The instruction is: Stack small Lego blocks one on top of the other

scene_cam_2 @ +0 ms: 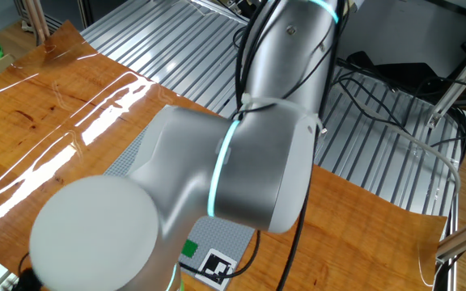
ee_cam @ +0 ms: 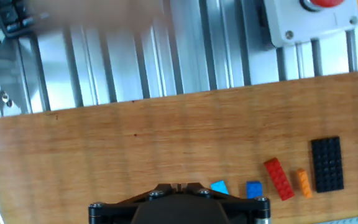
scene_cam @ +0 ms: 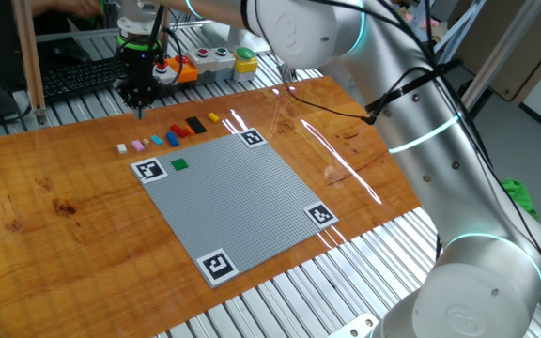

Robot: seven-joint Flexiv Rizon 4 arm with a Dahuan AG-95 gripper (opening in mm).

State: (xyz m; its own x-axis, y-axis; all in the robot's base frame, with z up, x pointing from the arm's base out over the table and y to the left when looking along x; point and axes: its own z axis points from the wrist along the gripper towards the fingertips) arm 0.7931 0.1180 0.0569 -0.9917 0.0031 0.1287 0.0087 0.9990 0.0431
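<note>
- While the small Lego blocks lie in a single row on the wooden tabletop (scene_cam: 54, 202), none sits on top of another, so by my reading the stacking has not begun.
- In one fixed view the row runs along the far edge of the grey baseplate (scene_cam: 238, 202): a white block (scene_cam: 122, 148), pink block (scene_cam: 138, 145), blue block (scene_cam: 156, 141), red block (scene_cam: 177, 131), black block (scene_cam: 195, 124) and yellow block (scene_cam: 214, 117).
- A green block (scene_cam: 179, 164) rests alone on the baseplate, near a corner marker.
- The pincer (scene_cam: 140, 101) points down over the bare tabletop, just beyond the row and apart from every block.
- Its fingers are pressed together and grip nothing; the hand view shows only its dark body, with an orange block (ee_cam: 303, 182) in the row to its right.
- Everything is left: picking a first block, choosing a base, then building upward.
- The other fixed view is mostly blocked by the arm.
</note>
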